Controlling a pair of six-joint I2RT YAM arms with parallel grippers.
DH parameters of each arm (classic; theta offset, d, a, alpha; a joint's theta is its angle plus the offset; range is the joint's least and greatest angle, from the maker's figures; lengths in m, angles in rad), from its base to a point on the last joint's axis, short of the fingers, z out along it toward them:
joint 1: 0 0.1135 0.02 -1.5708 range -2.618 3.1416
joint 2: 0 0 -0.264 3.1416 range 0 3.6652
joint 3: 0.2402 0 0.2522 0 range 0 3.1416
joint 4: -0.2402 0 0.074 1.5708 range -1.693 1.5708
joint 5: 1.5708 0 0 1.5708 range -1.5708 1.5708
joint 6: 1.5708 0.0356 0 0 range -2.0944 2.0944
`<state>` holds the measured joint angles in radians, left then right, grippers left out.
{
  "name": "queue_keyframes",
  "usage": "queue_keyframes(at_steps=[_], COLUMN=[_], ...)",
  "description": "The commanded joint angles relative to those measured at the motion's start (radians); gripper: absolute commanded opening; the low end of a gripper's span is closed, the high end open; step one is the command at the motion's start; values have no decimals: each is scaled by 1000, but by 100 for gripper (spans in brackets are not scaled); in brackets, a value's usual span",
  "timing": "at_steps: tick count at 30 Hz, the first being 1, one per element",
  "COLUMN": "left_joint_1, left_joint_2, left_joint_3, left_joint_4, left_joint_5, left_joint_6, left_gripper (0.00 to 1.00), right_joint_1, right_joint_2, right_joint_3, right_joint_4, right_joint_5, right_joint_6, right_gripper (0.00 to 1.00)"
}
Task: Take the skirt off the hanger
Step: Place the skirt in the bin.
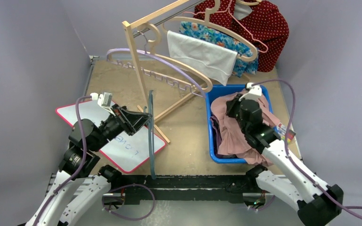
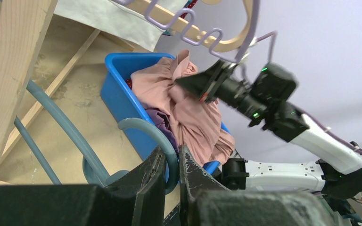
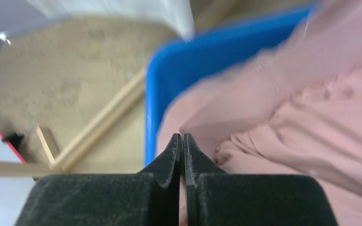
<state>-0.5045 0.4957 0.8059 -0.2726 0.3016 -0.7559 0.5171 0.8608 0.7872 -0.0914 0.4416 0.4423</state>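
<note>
1. The slim blue-grey plastic hanger [image 1: 151, 141] hangs bare, with no cloth on it. So the parting of skirt and hanger looks done.
2. The left gripper [image 2: 172, 153] is closed narrowly on the hanger's curved hook. It holds the hanger above the brown tabletop [image 1: 184, 141], just beside the upright of the pale wooden clothes rack [image 1: 136, 61].
3. The pink fabric skirt [image 1: 231, 136] lies bunched in the blue plastic bin [image 1: 212, 122], well apart from the hanger, and spills over the bin's near edge.
4. The right gripper [image 3: 183, 139] sits over the bin with its fingers pressed together. It seems to pinch a fold of the skirt, though the wrist view is blurred.
5. What seems left: letting go of the skirt, and perhaps setting the hanger down.
</note>
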Motion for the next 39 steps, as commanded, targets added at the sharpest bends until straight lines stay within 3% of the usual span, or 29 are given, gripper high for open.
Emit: queue_keyframes(at_steps=[1,4,8,13,19,24,30,35,39], left_joint_1=[7,7,7,7,7,7,7,7,6], left_joint_2=[-4,12,15,16,30,45,43,47,47], left_joint_3=[26,34,31,27,26,26,21,16,17], left_joint_4=[23,26,31,41,54,70,63,65,75], left_joint_5=[-15,-1,-1,-5,-7,-3,-5,-8,-7], left_joint_6=[29,29,25,6,3,1,7,10,1], left_gripper=[0,0,0,0,0,0,0,0,0], right_joint_1=[-55,-96,-115,-118,-120,-120,-119,-120,-121], right_joint_2=[1,28,130,335,354,154,-15,-66,-29], right_joint_3=[-226,-324,-389,-325,-177,-74,96,220,206], right_joint_4=[182,231,308,187,-44,-178,-421,-610,-758], right_joint_5=[-220,-243,-238,-258,-279,-240,-121,-37,25], right_joint_6=[298,438,509,551,470,401,302,292,421], right_gripper=[0,0,0,2,30,57,82,87,85])
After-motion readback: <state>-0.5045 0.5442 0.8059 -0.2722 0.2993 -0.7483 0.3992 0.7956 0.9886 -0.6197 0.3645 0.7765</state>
